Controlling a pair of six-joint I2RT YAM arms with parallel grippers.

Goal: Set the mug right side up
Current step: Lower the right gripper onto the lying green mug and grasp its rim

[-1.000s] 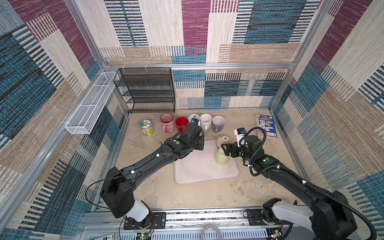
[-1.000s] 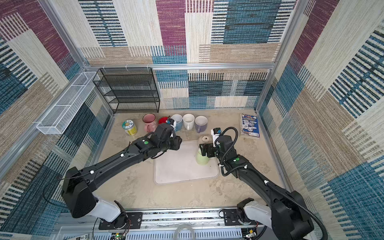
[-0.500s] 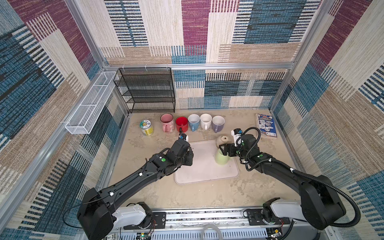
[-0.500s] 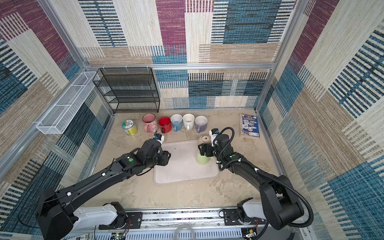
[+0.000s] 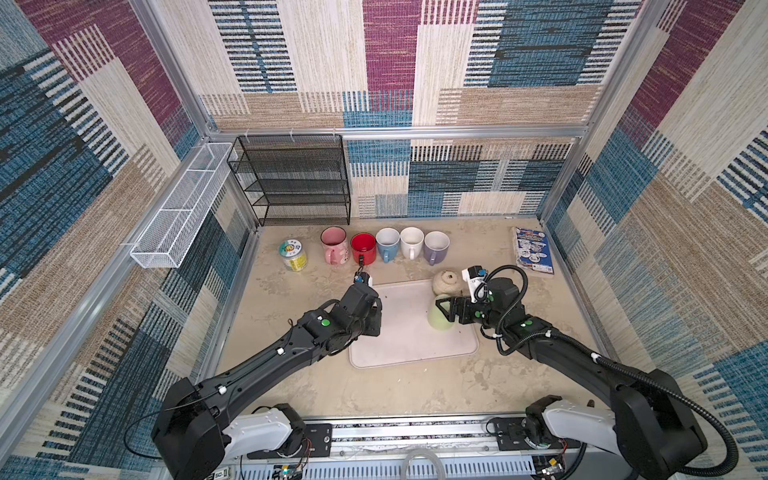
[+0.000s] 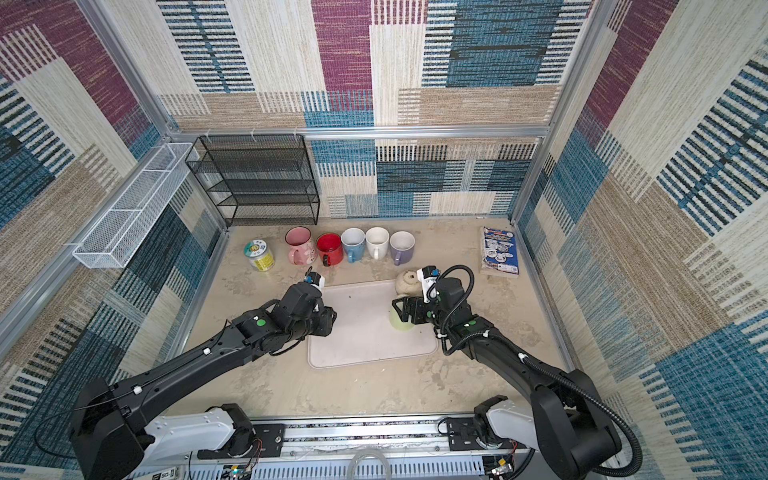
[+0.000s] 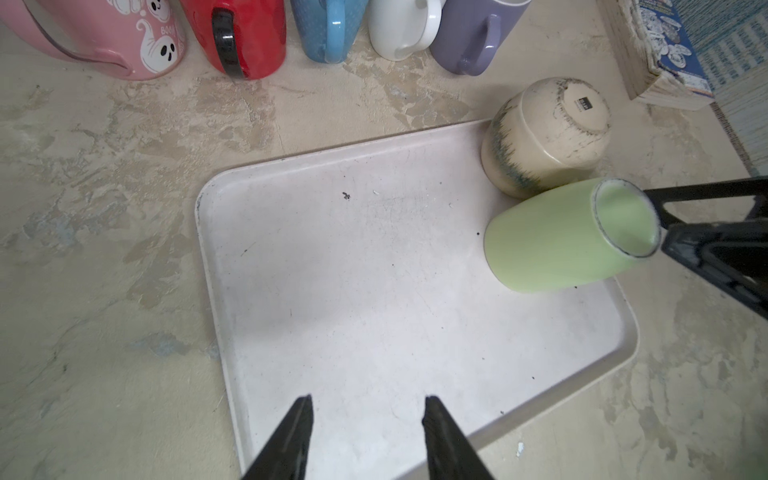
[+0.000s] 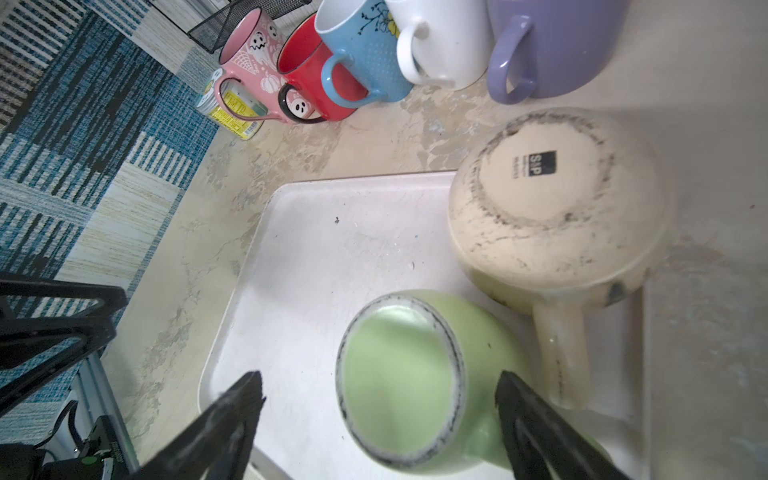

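Note:
A pale green mug [image 5: 437,322] [image 8: 399,382] stands upside down, base up, on the right part of the white tray [image 5: 407,345] [image 7: 353,291]. My right gripper [image 8: 379,382] [image 5: 444,311] is open and straddles the mug's base. One finger stands clear of the mug and the other is close to its side. A beige mug [image 5: 448,282] [image 8: 548,208] also sits upside down at the tray's far right corner, touching the green one. My left gripper [image 7: 369,400] [image 5: 374,322] is open and empty over the tray's left part.
Several upright mugs, from pink [image 5: 334,245] to purple [image 5: 436,247], line the back, with a yellow jar [image 5: 293,257] to their left. A black wire rack [image 5: 291,178] stands at the back left, a white wire basket [image 5: 178,208] hangs on the left wall, and a printed packet [image 5: 533,255] lies at the back right.
My left gripper has drawn back from the mug row to the tray's left part. The right gripper has stayed at the green mug, its jaws narrowing slightly.

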